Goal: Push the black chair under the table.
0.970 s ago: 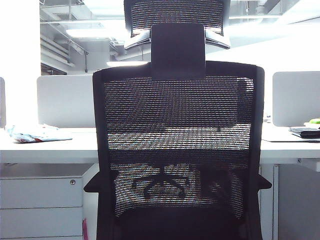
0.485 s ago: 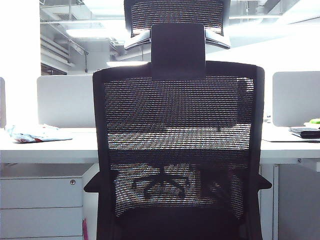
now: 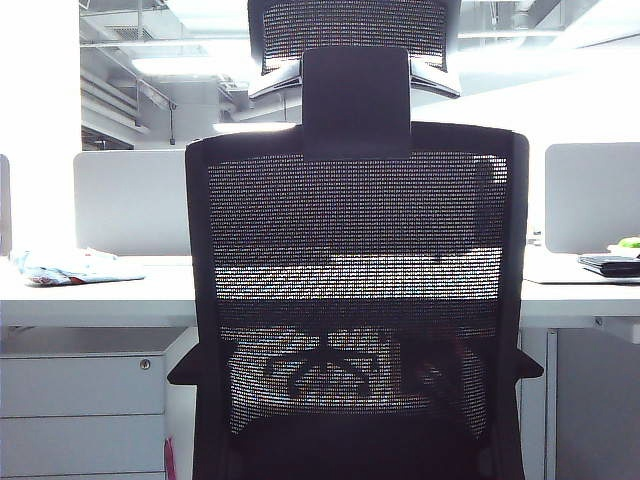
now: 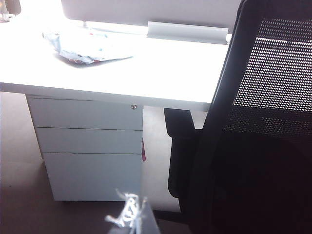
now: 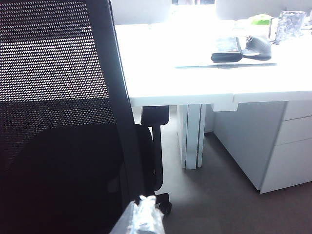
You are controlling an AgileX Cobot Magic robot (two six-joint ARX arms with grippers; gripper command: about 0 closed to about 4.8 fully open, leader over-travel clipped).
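**Black chair squared up to the table, whether fully pushed home unclear**

The black chair [image 3: 355, 300] fills the middle of the exterior view, its mesh back turned to the camera and its headrest [image 3: 355, 30] rising above; it stands at the table [image 3: 90, 295], whose white top shows through the mesh. In the left wrist view the left gripper [image 4: 130, 220] appears only as a pale, shiny sliver at the frame edge, hovering beside the chair's frame on the drawer cabinet [image 4: 87, 146] side; its jaws are shut on nothing. In the right wrist view the right gripper [image 5: 145, 218] is likewise a wrapped tip near the chair's other edge, beside the armrest [image 5: 155, 117]; its jaws are equally shut, and neither gripper visibly touches the chair.

Further off, both armrests reach under the table edge; a crumpled packet [image 4: 85, 46] lies on the top above the cabinet, a dark wallet-like item [image 5: 226, 50] lies on the other side, and grey divider panels [image 3: 130, 200] stand behind.

Whether the push is still to come or already done I cannot tell, nor how far the seat is inside the knee space. The next move depends on that; an uneven push could swivel the chair.
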